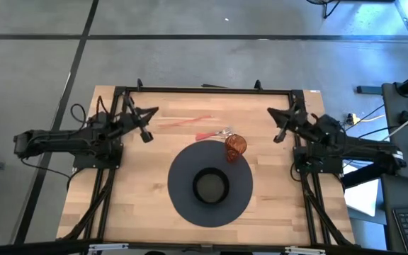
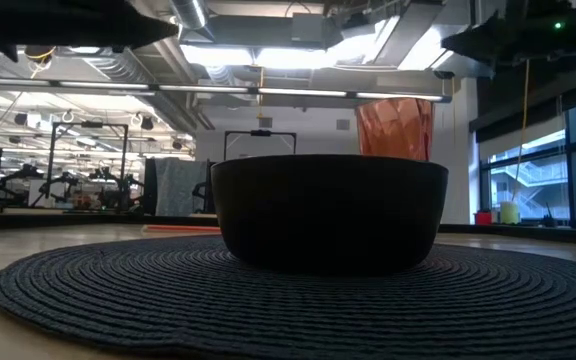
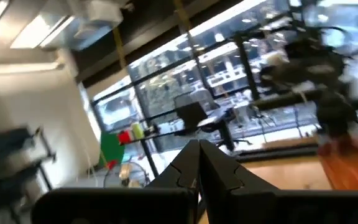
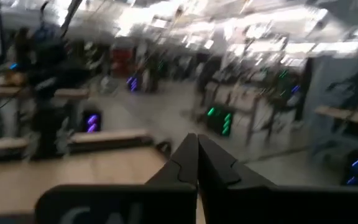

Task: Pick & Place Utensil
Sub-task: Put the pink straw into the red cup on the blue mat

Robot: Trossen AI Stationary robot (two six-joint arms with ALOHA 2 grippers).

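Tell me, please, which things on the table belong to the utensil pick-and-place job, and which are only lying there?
Belong to the job:
- red utensil beside the cup
- orange cup
- black bowl
- left pincer and right pincer, both shut, holding nothing

Only lying there, as far as I can judge:
- round dark mat under the bowl
- pale red stick on the table

Matt woven mat [image 1: 183, 202], wooden table [image 1: 140, 205]

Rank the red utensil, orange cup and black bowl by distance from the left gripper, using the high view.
From the left gripper, shut at the table's far left:
1. Red utensil, lying on bare wood beyond the mat.
2. Orange cup, on the mat's far right edge.
3. Black bowl, at the mat's centre.
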